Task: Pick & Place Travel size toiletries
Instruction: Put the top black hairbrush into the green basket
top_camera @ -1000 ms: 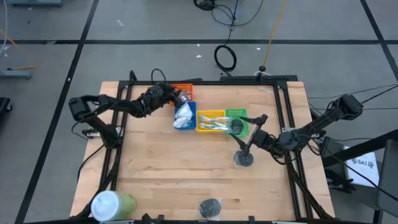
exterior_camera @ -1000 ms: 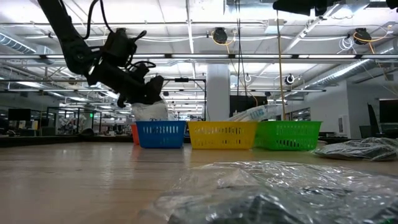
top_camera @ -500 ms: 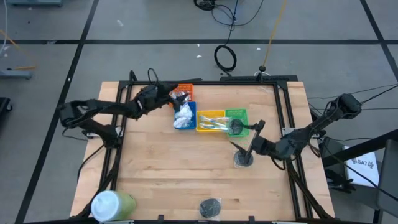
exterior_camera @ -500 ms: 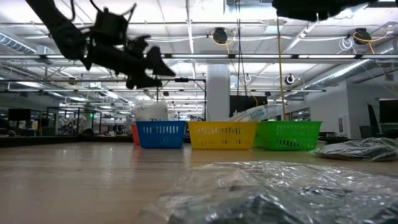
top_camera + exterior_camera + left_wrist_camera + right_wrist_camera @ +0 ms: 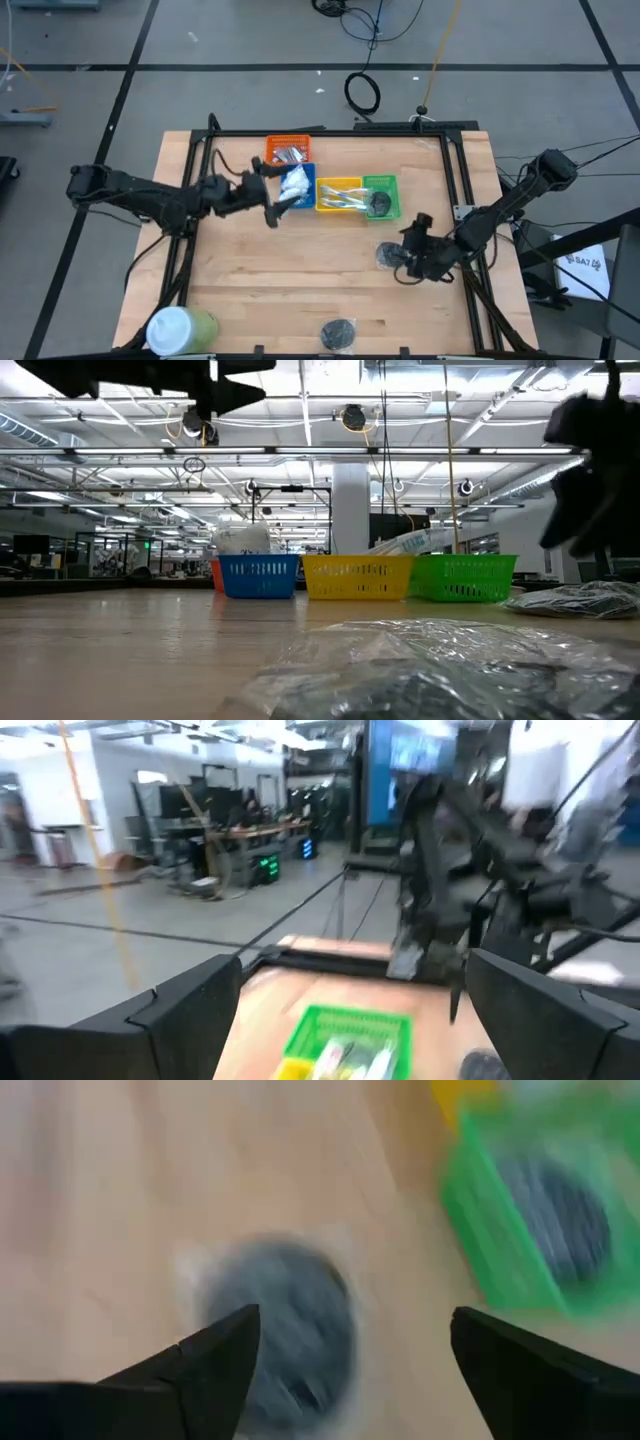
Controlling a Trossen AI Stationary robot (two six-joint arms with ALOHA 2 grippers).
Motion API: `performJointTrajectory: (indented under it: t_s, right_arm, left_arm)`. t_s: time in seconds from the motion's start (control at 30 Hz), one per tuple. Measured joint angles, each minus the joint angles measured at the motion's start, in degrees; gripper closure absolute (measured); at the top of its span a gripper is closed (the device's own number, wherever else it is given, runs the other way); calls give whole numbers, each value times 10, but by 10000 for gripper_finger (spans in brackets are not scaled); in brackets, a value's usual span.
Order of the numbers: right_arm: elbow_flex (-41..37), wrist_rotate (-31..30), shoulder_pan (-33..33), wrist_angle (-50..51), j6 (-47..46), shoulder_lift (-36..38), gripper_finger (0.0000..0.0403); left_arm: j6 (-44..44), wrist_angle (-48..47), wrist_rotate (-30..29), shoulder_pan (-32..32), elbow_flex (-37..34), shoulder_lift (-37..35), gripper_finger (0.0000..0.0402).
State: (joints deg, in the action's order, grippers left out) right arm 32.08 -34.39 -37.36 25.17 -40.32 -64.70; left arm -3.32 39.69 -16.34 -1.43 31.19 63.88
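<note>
A dark grey disc in clear wrap (image 5: pixel 388 256) (image 5: pixel 285 1335) lies flat on the wood. My right gripper (image 5: pixel 404 260) (image 5: pixel 355 1320) hangs open just over it, touching nothing. A second disc (image 5: pixel 380 203) sits in the green tray (image 5: pixel 383 182). Toothbrushes (image 5: pixel 340 197) fill the yellow tray, white packets (image 5: pixel 294 183) the blue tray, and silvery sticks (image 5: pixel 288 153) the orange tray. A third wrapped disc (image 5: pixel 338 332) (image 5: pixel 420 670) lies by the near edge. My left gripper (image 5: pixel 268 197) (image 5: pixel 355 965) is open and empty, raised beside the blue tray.
Three trays stand in a row at the table's far middle, the orange one behind the blue. A large green cylinder with a white cap (image 5: pixel 180 328) lies at the near left corner. Bare wood stretches between the trays and the near edge. A black frame (image 5: pixel 455 180) borders the table.
My left gripper has opened over the orange tray, then pulled back toward the near side, rising. My right gripper, open throughout, has swung from beside the green tray toward the near edge and come down over the wrapped disc.
</note>
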Motion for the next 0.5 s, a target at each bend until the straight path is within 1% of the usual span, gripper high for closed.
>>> performJointTrajectory:
  t_s: [0.07, 0.13, 0.23, 0.4, 0.5]
  right_arm:
    - [0, 16, 1, 53, -41, -12, 95]
    - [0, 30, 3, 69, -58, -23, 99]
    - [0, 48, 12, 74, -69, -37, 104]
    - [0, 144, 41, 67, -75, -57, 123]
    - [0, 169, 52, 54, -75, -70, 145]
  left_arm:
    - [-26, -25, -46, -30, 9, 1, 23]
    - [-40, -41, -72, -48, 22, 5, 23]
    - [-39, -58, -78, -60, 31, 14, 23]
    - [-32, -61, -78, -66, 32, 14, 23]
    - [-21, -69, -78, -65, 32, 14, 23]
